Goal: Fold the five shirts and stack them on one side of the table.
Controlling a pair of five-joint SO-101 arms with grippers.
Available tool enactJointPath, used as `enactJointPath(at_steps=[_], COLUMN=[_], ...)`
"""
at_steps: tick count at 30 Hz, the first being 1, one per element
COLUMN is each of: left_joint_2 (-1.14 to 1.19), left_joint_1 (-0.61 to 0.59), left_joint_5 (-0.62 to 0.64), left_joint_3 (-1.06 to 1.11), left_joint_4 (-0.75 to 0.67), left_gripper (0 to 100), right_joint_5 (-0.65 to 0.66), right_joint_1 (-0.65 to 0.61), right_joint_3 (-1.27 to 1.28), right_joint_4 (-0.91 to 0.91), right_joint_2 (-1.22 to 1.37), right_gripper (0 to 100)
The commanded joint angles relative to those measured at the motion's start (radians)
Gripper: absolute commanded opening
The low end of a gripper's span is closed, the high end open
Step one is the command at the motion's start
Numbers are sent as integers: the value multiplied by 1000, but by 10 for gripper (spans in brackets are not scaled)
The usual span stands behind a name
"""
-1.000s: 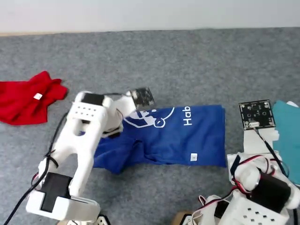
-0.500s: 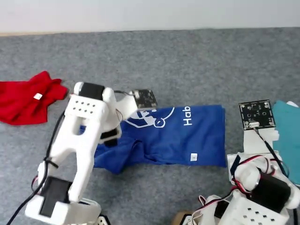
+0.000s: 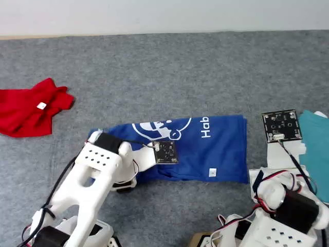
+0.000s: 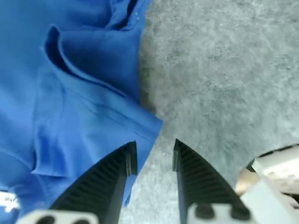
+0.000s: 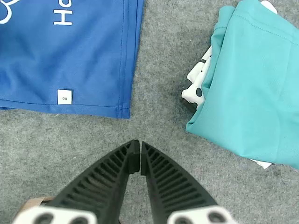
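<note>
Blue shirt (image 3: pixel 205 149) w/ white print is lying mid desk (image 3: pixel 180 67), half folded, left end bunching up. Left hand (image 4: pixel 154 145) is hovering at its hem corner, slightly apart, gripping nothing. Right hand (image 5: pixel 140 143) is sitting closed, empty, btwn blue shirt & teal shirt (image 5: pixel 252 93).

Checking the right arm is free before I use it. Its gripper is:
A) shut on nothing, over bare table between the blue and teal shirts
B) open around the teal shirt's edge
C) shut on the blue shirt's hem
A: the right gripper is shut with nothing in it, above the bare grey table, clear of both the blue shirt and the teal shirt.
</note>
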Motion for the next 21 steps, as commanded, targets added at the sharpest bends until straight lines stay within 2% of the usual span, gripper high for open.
enactJointPath(at_steps=[1,13,16,21], left_joint_2=[6,245,235,161], left_joint_1=[-2,-2,-2,-28], left_joint_5=[-6,-6,-5,-3], left_joint_3=[5,-2,-8,-79], left_joint_4=[-57,-203,-204,-152], left_gripper=[130,130,123,53], right_joint_5=[8,8,8,8], right_joint_1=[8,8,8,8], right_joint_3=[-6,-6,-6,-6], right_joint_4=[35,38,38,38], right_joint_2=[4,-2,1,1], right_gripper=[9,9,9,9])
